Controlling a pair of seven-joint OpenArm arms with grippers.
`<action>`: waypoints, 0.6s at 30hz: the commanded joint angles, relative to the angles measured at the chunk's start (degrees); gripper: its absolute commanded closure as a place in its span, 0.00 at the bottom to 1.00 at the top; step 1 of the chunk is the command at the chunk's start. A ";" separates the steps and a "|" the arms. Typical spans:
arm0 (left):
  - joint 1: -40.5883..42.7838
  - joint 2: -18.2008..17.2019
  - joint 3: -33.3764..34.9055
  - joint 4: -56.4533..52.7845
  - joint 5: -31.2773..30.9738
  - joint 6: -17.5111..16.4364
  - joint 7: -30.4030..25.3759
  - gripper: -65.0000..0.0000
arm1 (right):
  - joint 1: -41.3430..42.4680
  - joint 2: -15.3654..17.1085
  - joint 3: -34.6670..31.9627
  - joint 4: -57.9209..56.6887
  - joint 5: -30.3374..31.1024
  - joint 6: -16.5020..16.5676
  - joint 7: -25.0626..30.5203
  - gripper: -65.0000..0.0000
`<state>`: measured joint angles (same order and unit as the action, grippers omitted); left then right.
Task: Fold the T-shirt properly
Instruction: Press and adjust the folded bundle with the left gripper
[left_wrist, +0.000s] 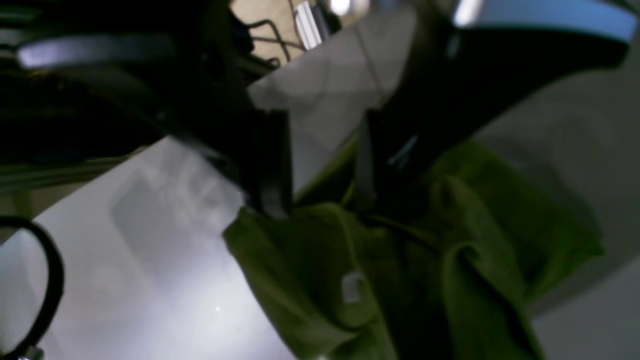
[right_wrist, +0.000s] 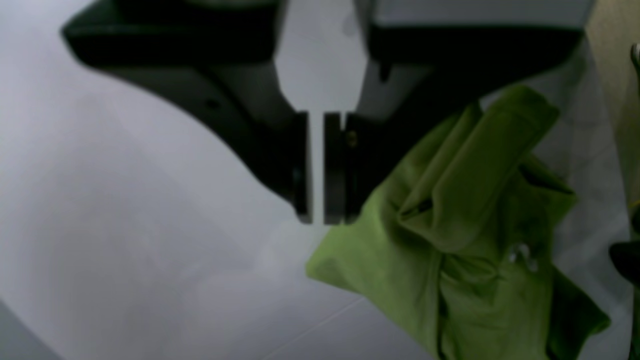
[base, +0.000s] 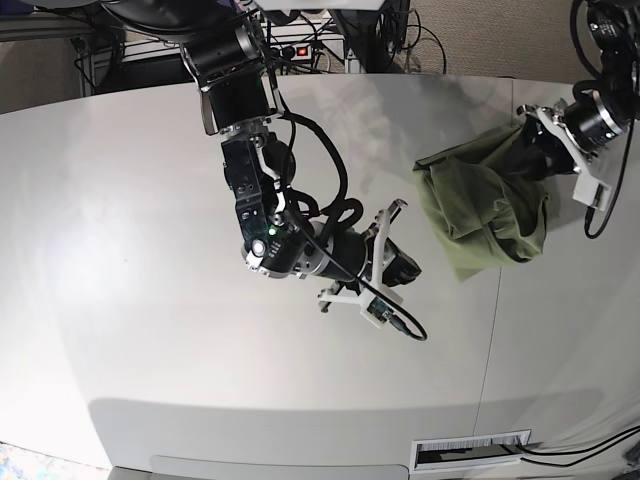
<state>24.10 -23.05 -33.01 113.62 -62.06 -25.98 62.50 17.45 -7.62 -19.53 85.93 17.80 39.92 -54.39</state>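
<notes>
The olive-green T-shirt (base: 480, 210) lies crumpled in a heap on the right side of the white table (base: 130, 250). My left gripper (base: 520, 152) sits at the heap's far right corner. In the left wrist view the left gripper (left_wrist: 320, 210) is open, its dark fingers (left_wrist: 272, 170) spread over the T-shirt (left_wrist: 400, 280), whose small white tag (left_wrist: 352, 286) faces up. My right gripper (base: 412, 268) hovers just left of the heap. In the right wrist view the right gripper (right_wrist: 320, 220) shows only a thin slit, with nothing in it, beside the T-shirt (right_wrist: 465, 240).
A table seam (base: 492, 330) runs from the shirt toward the front edge, near a slotted vent (base: 470, 450). Cables and equipment (base: 330, 45) crowd the back edge. A black cable loop (left_wrist: 50, 285) hangs at the left of the left wrist view.
</notes>
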 joint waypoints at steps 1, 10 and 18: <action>-0.13 0.04 -0.50 0.74 -0.28 -0.09 -1.70 0.64 | 1.42 -0.50 -0.02 0.94 0.81 0.08 1.40 0.93; -0.15 6.49 -0.50 0.72 4.83 -0.24 -5.31 0.64 | 1.42 -0.50 -0.02 0.94 0.83 0.08 1.25 0.93; -0.35 11.87 -0.48 0.72 8.24 -0.26 -8.85 0.64 | 1.42 -0.48 -0.02 0.94 1.95 0.08 0.92 0.93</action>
<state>23.97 -10.63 -33.12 113.56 -52.53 -25.96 54.96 17.45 -7.62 -19.53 85.93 18.48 39.92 -54.65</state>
